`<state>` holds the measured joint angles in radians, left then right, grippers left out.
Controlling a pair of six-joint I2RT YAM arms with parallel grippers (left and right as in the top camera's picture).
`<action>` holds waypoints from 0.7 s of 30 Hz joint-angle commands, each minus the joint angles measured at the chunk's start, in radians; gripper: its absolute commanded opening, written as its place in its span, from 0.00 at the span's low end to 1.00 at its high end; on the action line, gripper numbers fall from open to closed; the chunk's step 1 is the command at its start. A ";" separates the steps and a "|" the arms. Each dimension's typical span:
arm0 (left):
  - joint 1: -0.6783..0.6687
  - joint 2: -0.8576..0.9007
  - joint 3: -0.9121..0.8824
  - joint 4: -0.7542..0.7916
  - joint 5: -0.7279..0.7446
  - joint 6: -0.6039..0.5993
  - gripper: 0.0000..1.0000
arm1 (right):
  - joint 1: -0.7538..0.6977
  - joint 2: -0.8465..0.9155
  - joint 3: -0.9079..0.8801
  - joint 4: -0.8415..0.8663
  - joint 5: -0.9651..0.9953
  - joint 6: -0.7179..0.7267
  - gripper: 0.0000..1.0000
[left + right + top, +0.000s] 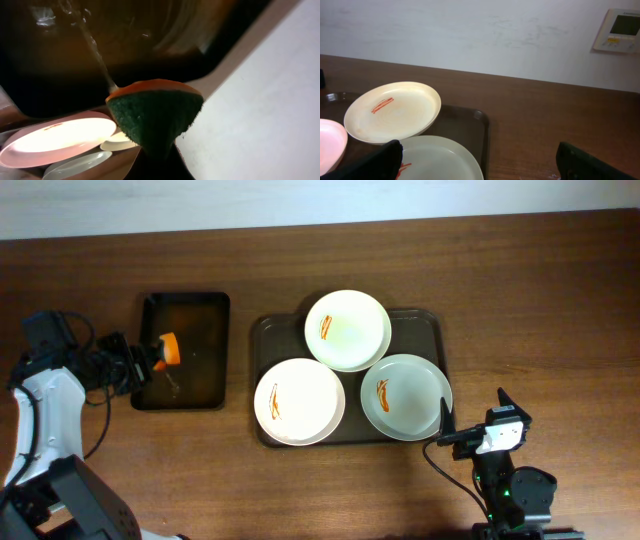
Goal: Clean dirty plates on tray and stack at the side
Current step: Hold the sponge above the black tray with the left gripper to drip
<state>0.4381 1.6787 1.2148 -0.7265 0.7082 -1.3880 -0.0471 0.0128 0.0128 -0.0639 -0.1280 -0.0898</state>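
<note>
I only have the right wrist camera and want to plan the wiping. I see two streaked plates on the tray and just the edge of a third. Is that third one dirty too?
Observer: Yes, the third plate has an orange-red streak near its left edge.
Operator: Where is the left gripper?
Observer: The left gripper is over a smaller black tray, which sits apart from the brown tray, on its left.
Operator: Is it holding anything?
Observer: It is shut on an orange-backed green sponge.
</note>
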 commanded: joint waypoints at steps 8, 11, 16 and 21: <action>-0.045 -0.025 0.011 0.151 -0.074 0.152 0.00 | -0.008 -0.006 -0.007 -0.004 0.009 -0.007 0.98; -0.117 0.010 0.011 0.000 -0.387 0.164 0.00 | -0.008 -0.006 -0.007 -0.003 0.009 -0.008 0.98; -0.121 -0.003 0.011 0.348 0.080 0.087 0.00 | -0.008 -0.006 -0.007 -0.003 0.008 -0.007 0.98; -0.134 -0.003 0.011 0.357 -0.070 0.079 0.00 | -0.008 -0.006 -0.007 -0.004 0.009 -0.008 0.98</action>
<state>0.3149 1.6829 1.2217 -0.2668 0.7483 -1.3445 -0.0471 0.0120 0.0128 -0.0639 -0.1276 -0.0906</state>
